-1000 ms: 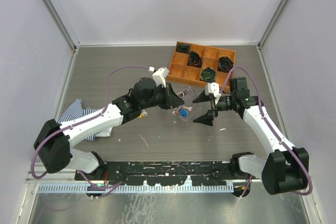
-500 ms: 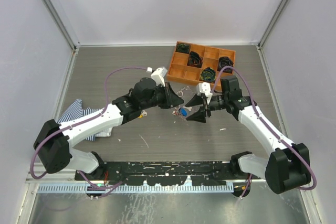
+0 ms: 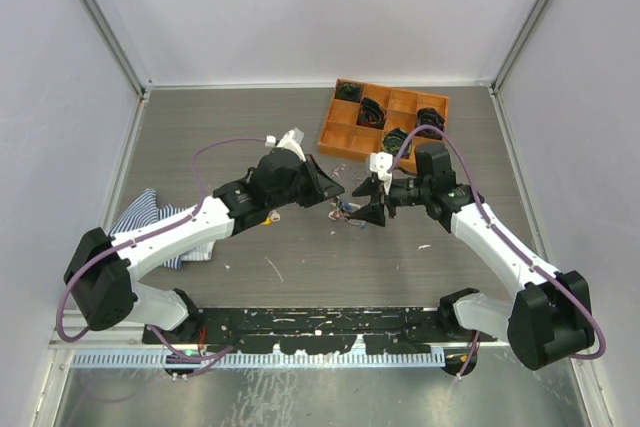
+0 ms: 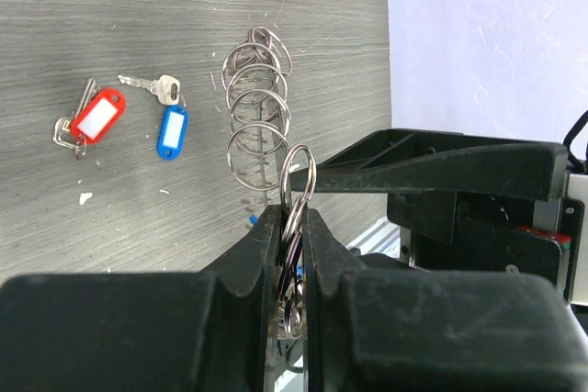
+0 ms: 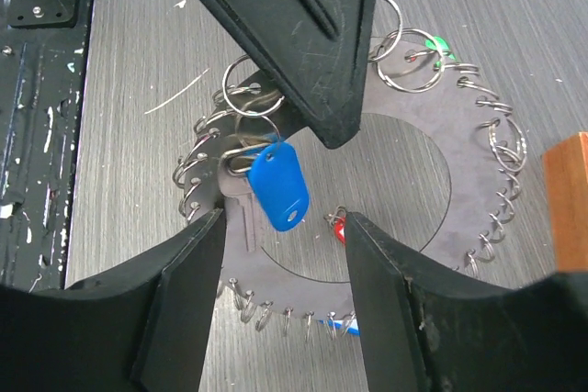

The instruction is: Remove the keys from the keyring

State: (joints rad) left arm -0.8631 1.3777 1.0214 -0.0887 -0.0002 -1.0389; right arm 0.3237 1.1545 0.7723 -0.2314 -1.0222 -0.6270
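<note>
At the middle of the grey table [image 3: 240, 122], the left black claw [image 4: 292, 219] is squeezed tight on the band of the flat grey metal keyring [image 5: 473, 218], hiding part of its rim. The right black claw [image 5: 283, 227] is spread wide around a blue-tagged silver key [image 5: 278, 185].

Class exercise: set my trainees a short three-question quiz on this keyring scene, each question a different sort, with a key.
1. True or false: the left gripper is shut on a small ring of the keyring.
2. Multiple choice: the tag between the open fingers of the right gripper is A red, B blue, C yellow.
3. Left wrist view: how many tagged keys lie on the table left of the chain of rings?
Key: 1 false; 2 B; 3 two, one red-tagged, one blue-tagged.
</note>
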